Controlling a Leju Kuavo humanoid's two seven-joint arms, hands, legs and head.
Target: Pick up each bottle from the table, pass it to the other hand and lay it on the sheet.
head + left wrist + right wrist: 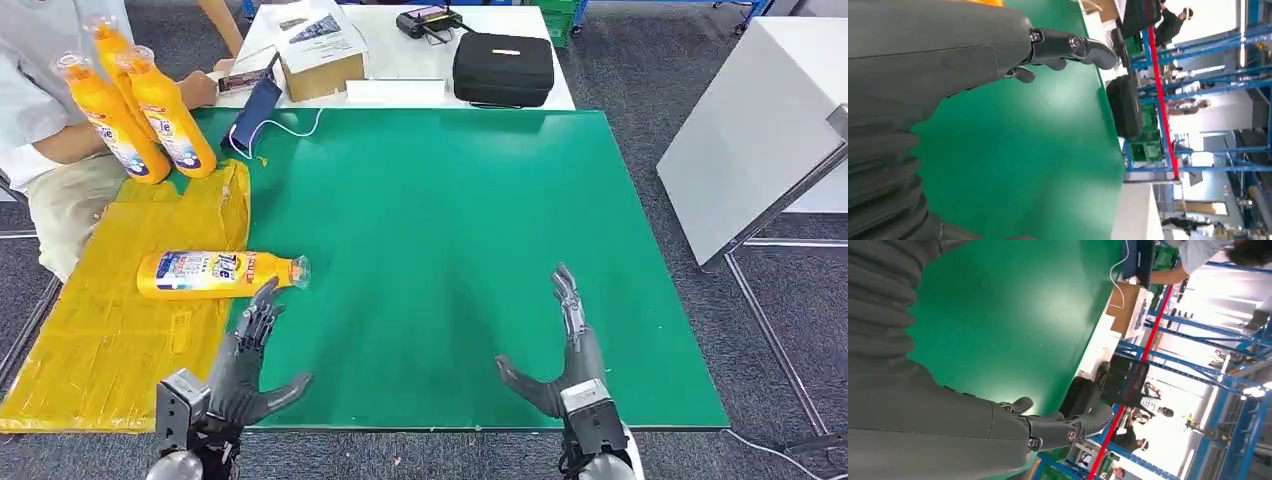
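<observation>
- Lying on its side just ahead of the left hand [248,362] is one yellow bottle [220,273], cap toward the green worktop [450,230], body on the yellow sheet [110,330]; the fingertips reach close to its neck, and I cannot tell whether they touch.
- Three more yellow bottles [140,105] stand farther ahead and to the left of that hand, in front of a seated person [45,120] — four bottles in all.
- The lying bottle's label carries blue lettering that reads Tide.
- Both hands are empty with fingers spread; the right hand [562,352] hovers over bare green, well apart from any bottle.
- One black case [503,68] and one cardboard box [320,50] sit far ahead on a white table.
- The wrist views add blue shelving [1198,90] and people beyond the worktop.
</observation>
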